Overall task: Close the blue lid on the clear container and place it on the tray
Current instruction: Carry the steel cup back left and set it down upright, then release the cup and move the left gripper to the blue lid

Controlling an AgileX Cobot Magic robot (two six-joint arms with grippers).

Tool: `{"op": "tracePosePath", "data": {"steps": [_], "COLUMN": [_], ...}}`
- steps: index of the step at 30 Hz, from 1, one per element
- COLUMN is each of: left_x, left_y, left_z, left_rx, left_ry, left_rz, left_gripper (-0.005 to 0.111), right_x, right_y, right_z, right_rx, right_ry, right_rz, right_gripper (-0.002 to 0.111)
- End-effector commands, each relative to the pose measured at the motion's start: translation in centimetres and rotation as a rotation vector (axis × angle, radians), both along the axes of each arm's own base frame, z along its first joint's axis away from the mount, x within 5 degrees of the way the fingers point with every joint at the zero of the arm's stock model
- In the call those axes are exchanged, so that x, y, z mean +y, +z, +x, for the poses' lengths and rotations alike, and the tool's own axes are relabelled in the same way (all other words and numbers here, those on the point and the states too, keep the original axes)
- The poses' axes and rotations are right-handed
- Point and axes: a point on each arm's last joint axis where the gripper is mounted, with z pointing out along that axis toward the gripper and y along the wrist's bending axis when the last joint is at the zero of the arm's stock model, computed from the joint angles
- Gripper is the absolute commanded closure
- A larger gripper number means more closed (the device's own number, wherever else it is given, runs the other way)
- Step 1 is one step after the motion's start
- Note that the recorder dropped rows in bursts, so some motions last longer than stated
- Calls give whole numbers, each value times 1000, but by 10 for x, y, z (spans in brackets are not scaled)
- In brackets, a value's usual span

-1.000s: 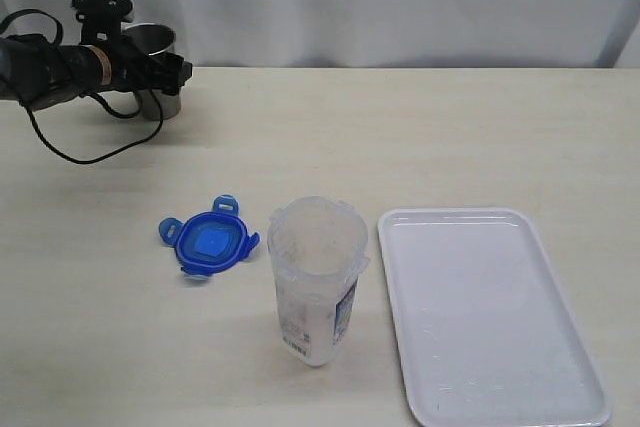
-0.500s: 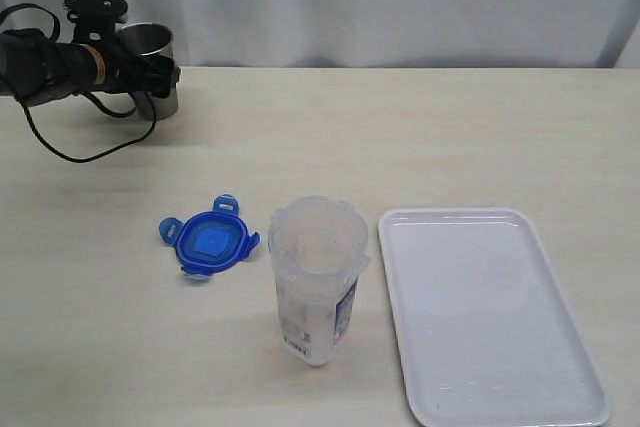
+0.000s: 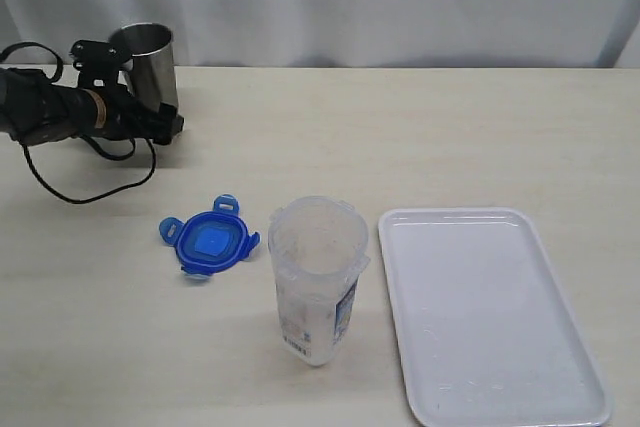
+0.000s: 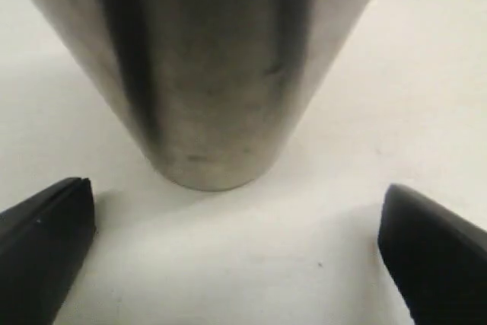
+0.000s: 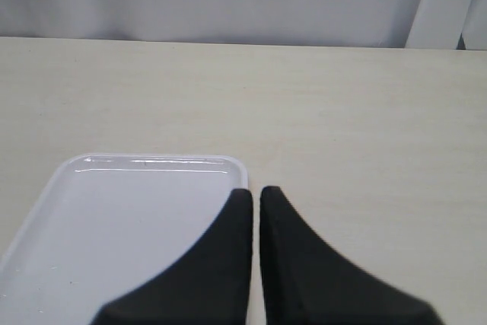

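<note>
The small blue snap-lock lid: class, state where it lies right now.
In the exterior view the small blue plastic lid lies flat on the table, just left of the tall clear plastic container.

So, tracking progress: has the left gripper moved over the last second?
Yes. In the exterior view the left gripper has come nearer the blue lid, which stayed put.

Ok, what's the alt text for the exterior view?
An open tall clear plastic container stands on a pale table between a blue snap-flap lid and a flat white tray. A black robot gripper faces a steel cup behind.
</note>
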Motion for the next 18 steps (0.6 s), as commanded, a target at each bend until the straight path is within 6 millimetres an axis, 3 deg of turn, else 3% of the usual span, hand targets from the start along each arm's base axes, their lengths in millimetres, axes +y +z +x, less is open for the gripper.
{"op": "tracePosePath", "data": {"steps": [1,11,18], "left_x": [1,3,4], "left_y": [15,41,50], "left_z": [-9,-52,-95], "left_rx": [-10,23,65], "left_ry": [-5,-10,-23], "left_rz": [-10,-1,-15], "left_gripper": [5,5,5], "right_x": [0,0,0], "right_y": [-1,-1,-1], "right_z": [0,0,0], "right_rx": [-3,-3,-3], "right_ry": [2,2,2], "right_rz": [-2,-2,-2], "right_gripper": [104,104,104]}}
